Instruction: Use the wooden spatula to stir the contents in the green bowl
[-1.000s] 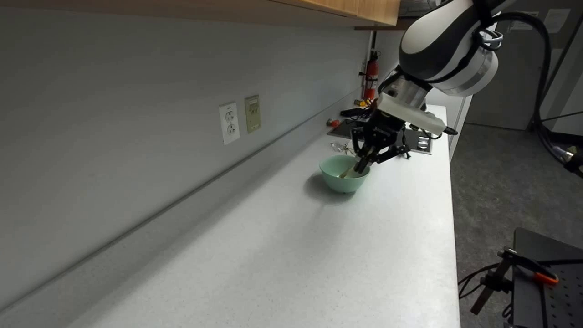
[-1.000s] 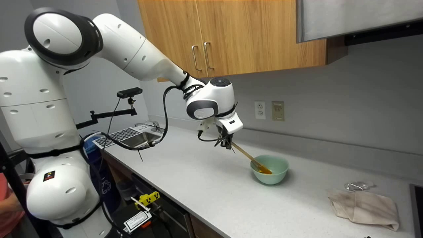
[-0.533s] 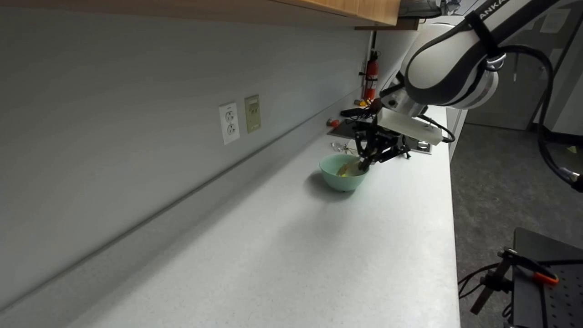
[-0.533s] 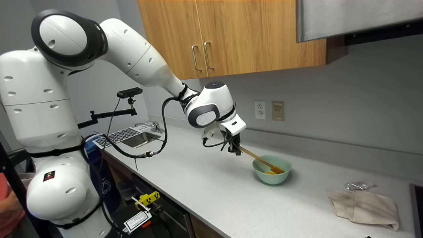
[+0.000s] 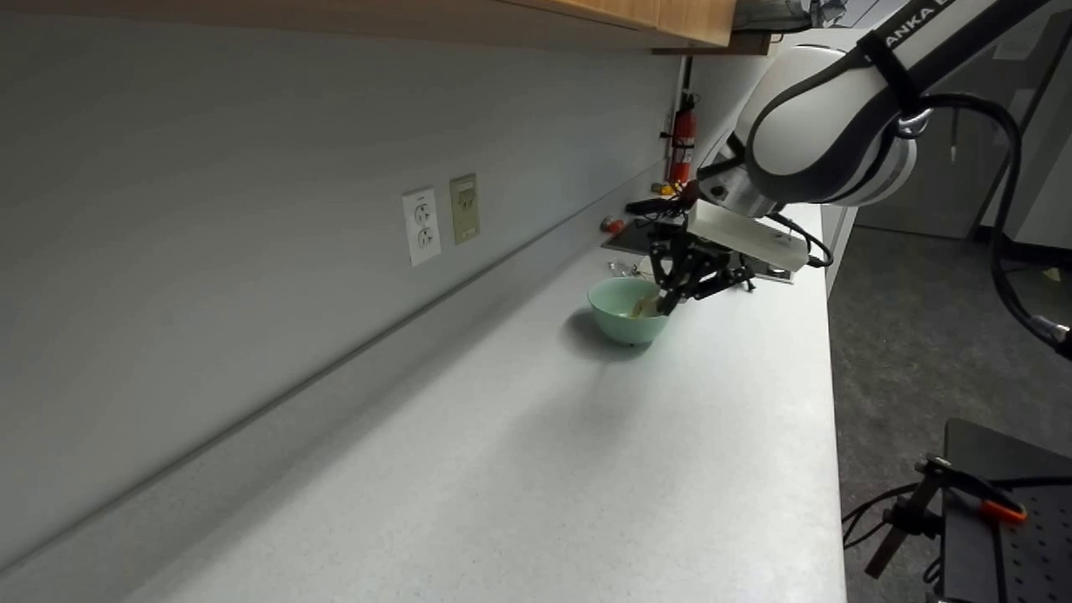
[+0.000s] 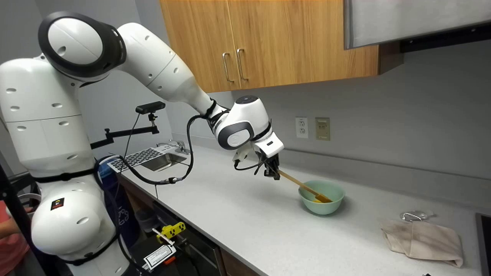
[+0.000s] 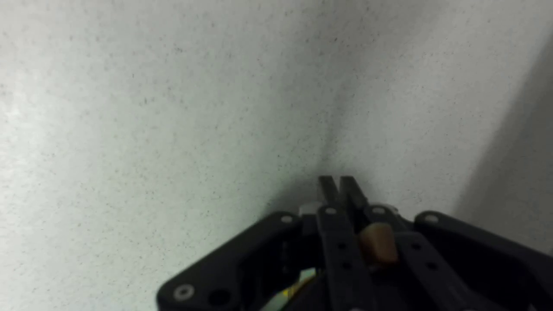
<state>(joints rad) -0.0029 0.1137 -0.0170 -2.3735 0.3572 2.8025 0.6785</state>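
Observation:
The green bowl stands upright on the counter in both exterior views (image 5: 621, 330) (image 6: 322, 209). A sliver of it shows at the bottom of the wrist view (image 7: 276, 302). The wooden spatula (image 6: 292, 179) slants down over the bowl's near rim. Its blade is inside, by yellow contents (image 6: 317, 201). My gripper (image 6: 272, 176) is shut on the spatula's handle, beside and above the rim. It also shows in an exterior view (image 5: 666, 308), where it hides most of the handle. In the wrist view the handle's end (image 7: 380, 246) sticks up between the fingers (image 7: 337, 179).
A folded beige cloth (image 6: 424, 242) and a small clear item (image 6: 416, 216) lie on the counter (image 6: 245, 207) past the bowl. A dark cooktop edge (image 6: 485, 241) is beyond them. The grey wall with outlets (image 6: 302, 127) runs behind. A wooden cabinet (image 6: 284, 42) hangs above.
My gripper has moved lower and towards the bowl with the spatula held. The blade has shifted across the bowl. The bowl has slid a little farther from the robot's base.

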